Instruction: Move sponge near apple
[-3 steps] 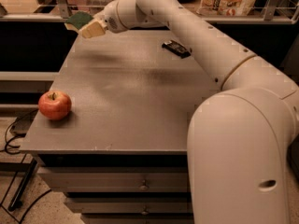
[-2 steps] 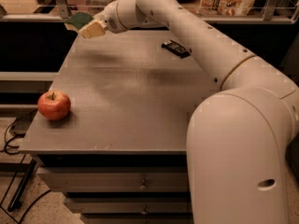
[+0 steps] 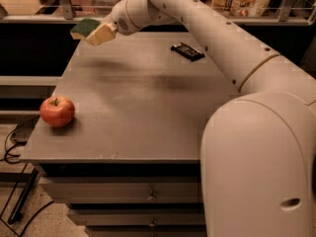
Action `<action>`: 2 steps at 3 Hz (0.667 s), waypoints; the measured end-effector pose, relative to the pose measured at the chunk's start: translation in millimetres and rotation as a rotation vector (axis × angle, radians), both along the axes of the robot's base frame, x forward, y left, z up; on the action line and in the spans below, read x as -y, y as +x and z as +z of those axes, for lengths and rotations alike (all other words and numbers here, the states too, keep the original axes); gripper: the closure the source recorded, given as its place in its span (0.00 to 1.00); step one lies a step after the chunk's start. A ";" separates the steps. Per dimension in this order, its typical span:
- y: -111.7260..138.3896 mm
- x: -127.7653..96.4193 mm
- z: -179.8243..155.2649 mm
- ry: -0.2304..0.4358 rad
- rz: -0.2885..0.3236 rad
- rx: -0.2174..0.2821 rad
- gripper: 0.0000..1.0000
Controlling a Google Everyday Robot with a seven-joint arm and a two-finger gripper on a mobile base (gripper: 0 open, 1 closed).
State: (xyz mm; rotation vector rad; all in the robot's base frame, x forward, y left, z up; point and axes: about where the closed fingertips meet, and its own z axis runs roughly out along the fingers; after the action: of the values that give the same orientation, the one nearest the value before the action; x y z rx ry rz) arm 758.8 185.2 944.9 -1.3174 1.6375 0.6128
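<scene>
1. Drawers (image 3: 123,195) sit under the front edge of the counter (image 3: 148,117).
2. The apple (image 3: 57,111) stands upright on the counter's near left corner, close to the edge.
3. A flat black packet (image 3: 187,51) lies towards the far right of the counter.
4. The pincer (image 3: 95,33) hangs above the far left corner, clamped on the sponge (image 3: 83,27), green side up.
5. The sponge is off the surface and well apart from the apple.

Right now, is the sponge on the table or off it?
Off it. The gripper holds the sponge in the air near the far left corner of the table. The apple sits apart, by the front left edge.
</scene>
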 end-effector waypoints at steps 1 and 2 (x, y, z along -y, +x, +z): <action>-39.0 13.2 -11.5 -0.019 0.022 -0.038 1.00; -81.6 24.0 -32.2 -0.037 0.040 -0.086 1.00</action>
State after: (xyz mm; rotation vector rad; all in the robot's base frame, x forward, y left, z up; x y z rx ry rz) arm 677.2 161.2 912.6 -1.3700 1.7030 0.6745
